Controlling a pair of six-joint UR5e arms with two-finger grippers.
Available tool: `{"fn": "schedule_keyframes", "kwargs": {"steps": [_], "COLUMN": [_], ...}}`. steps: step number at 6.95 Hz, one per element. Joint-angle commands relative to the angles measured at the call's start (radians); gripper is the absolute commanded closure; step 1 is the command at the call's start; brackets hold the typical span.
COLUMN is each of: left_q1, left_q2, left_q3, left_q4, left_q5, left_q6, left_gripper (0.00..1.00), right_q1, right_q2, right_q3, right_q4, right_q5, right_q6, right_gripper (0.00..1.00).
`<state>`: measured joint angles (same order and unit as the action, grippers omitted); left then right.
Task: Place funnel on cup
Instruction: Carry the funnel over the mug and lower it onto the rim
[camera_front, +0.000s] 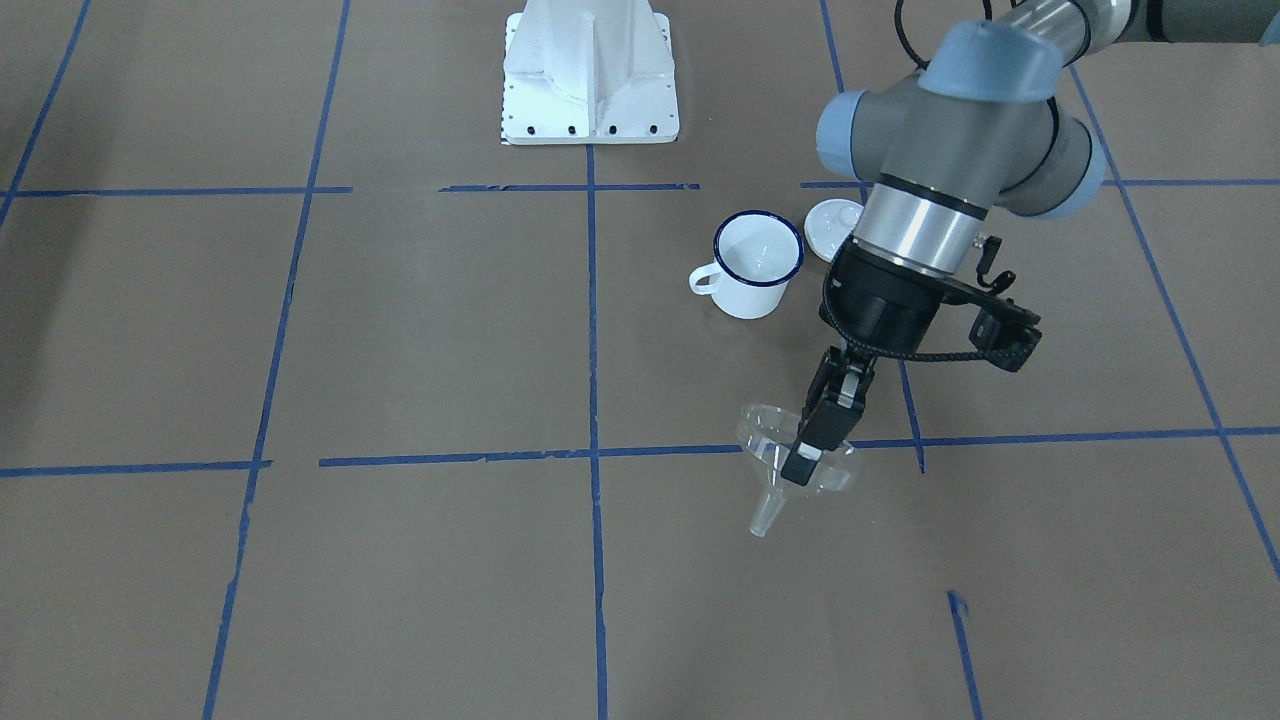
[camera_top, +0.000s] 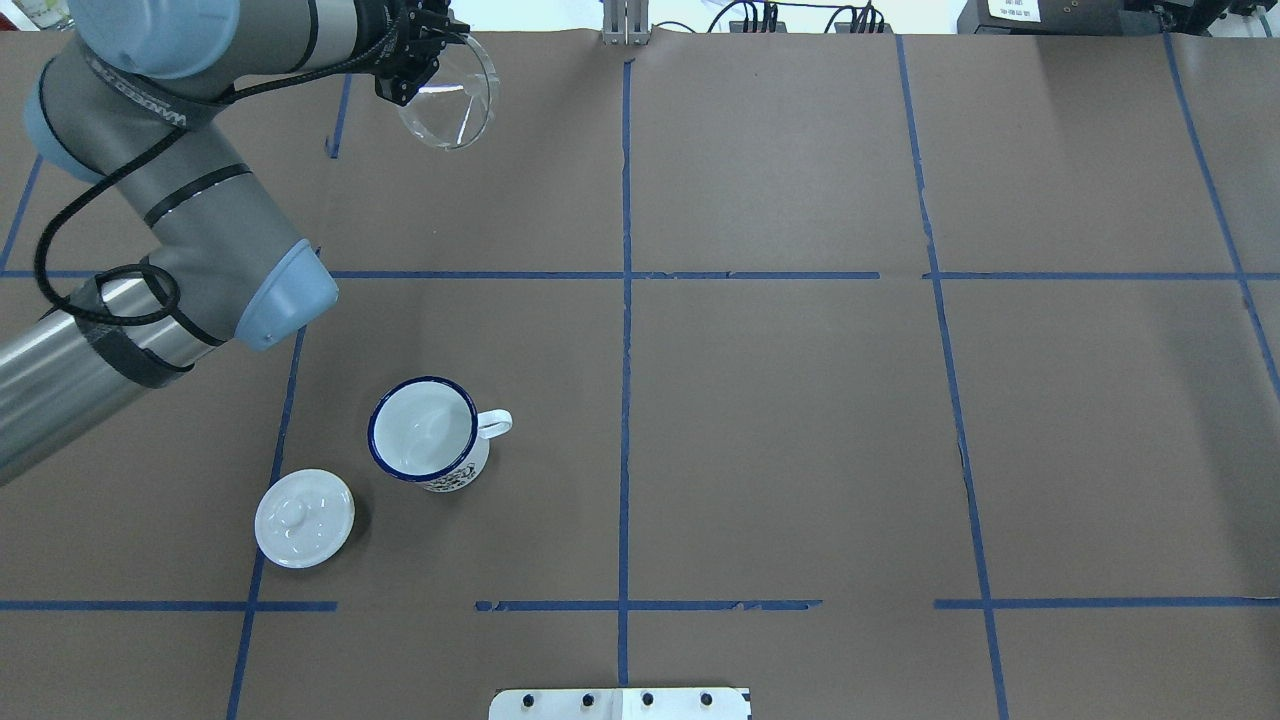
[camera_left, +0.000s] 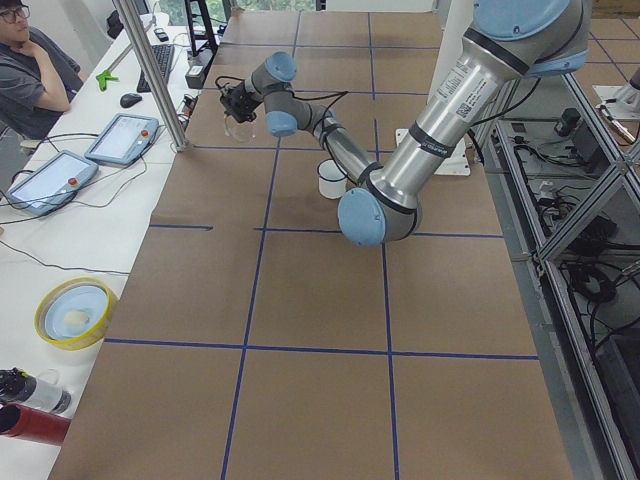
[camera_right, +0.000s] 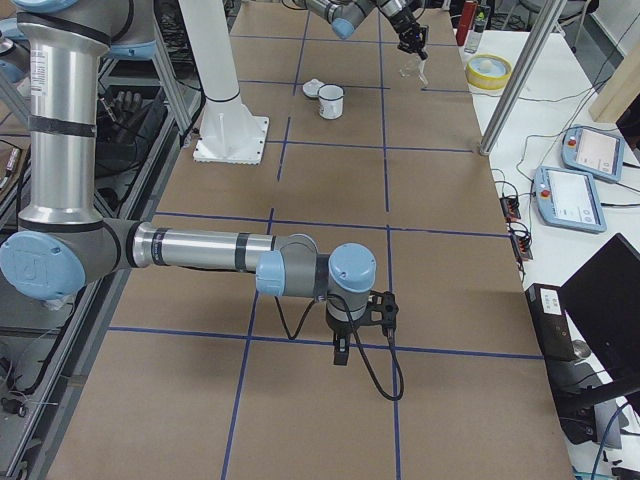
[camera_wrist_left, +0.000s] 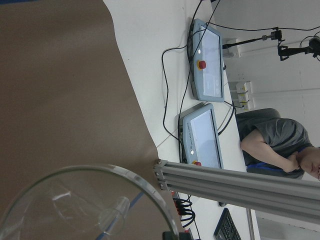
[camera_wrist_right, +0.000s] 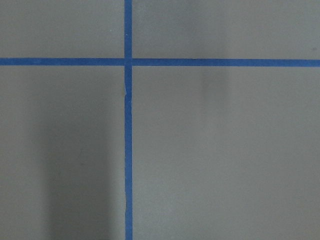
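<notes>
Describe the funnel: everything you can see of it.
The funnel is small, clear and plastic-looking, with a wide round rim and a short narrow spout. The left gripper pinches its rim and holds it tilted above the table, spout slanting down and away from the robot. Nothing else touches it; the cup stands apart.

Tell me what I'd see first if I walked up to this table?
The left gripper pinches a clear funnel by its rim and holds it tilted above the far side of the brown table. Nearer the robot stands an empty white cup with a blue rim, with a white lid lying beside it.
</notes>
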<state>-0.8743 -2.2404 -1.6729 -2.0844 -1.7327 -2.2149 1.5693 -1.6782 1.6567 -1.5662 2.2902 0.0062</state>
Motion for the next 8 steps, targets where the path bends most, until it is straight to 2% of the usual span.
{"fn": "schedule_keyframes", "kwargs": {"steps": [1, 2, 3, 5, 6, 7, 8], "left_q1": [0.004, 0.05, 0.104, 0.155, 0.17, 0.184, 0.23], "left_q2": [-0.027, -0.043, -0.074, -0.189, -0.218, -0.217, -0.197], "left_q3": [-0.241, -0.304, -0.318, -0.295, -0.231, -0.147, -0.139], "left_q4": [0.482, 0.697, 0.866, 1.143, 1.193, 1.187, 1.166], "left_q5": [-0.108, -0.149, -0.153, -0.211, -0.22, -0.22, -0.222], "left_q6": [0.13, 0.24, 0.33, 0.553, 0.625, 0.702, 0.754], "left_gripper": [1.0, 1.0, 1.0, 1.0, 1.0, 1.0, 1.0], "right_q1": [0.0, 0.0, 0.0, 0.0, 0.0, 0.0, 0.0], "right_q2": [0.0, 0.0, 0.0, 0.0, 0.0, 0.0, 0.0], "right_q3": [0.0, 0.0, 0.0, 0.0, 0.0, 0.0, 0.0], "right_q4": [0.0, 0.0, 0.0, 0.0, 0.0, 0.0, 0.0], "right_q5": [0.0, 0.0, 0.0, 0.0, 0.0, 0.0, 0.0], "right_q6": [0.0, 0.0, 0.0, 0.0, 0.0, 0.0, 0.0], "right_gripper": [0.0, 0.0, 0.0, 0.0, 0.0, 0.0, 0.0]}}
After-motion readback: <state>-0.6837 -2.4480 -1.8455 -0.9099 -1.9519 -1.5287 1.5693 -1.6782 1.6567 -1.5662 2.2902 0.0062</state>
